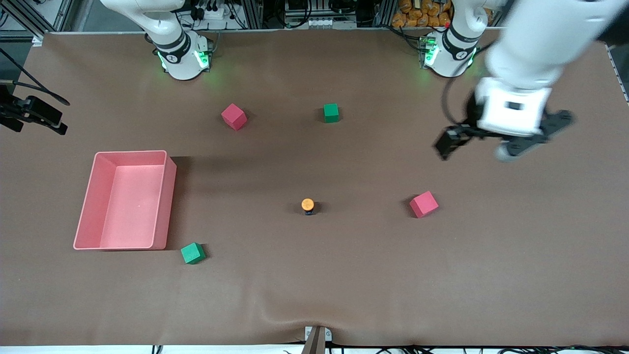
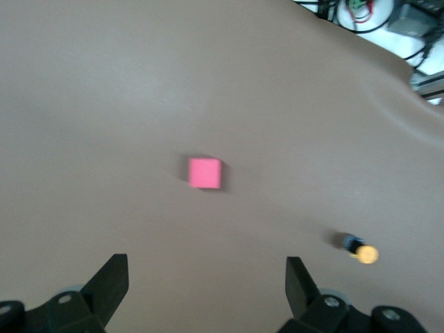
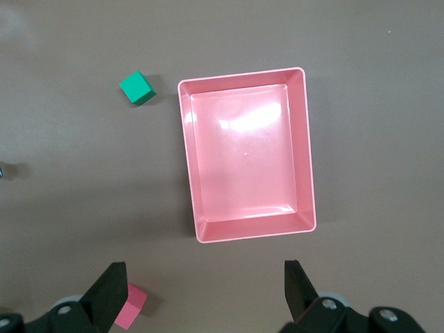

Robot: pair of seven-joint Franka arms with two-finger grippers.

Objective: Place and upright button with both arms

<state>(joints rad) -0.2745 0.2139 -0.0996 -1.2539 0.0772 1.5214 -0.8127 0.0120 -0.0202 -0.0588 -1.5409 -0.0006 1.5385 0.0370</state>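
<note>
The button (image 1: 307, 205) stands upright near the middle of the bench (image 1: 344, 275), orange cap up, nothing touching it; a pink cube (image 1: 423, 204) lies beside it toward the left arm's end; a green cube (image 1: 192, 253) sits just beside the pink tray (image 1: 167, 196); the left claw (image 1: 496, 142) hangs spread and empty over bare bench; the right claw (image 3: 205, 295), also spread and empty, hovers over the tray.

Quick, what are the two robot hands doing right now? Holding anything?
Left hand: open, holding nothing, up over the table near a pink cube.
Right hand: open, holding nothing, over the pink bin.
</note>
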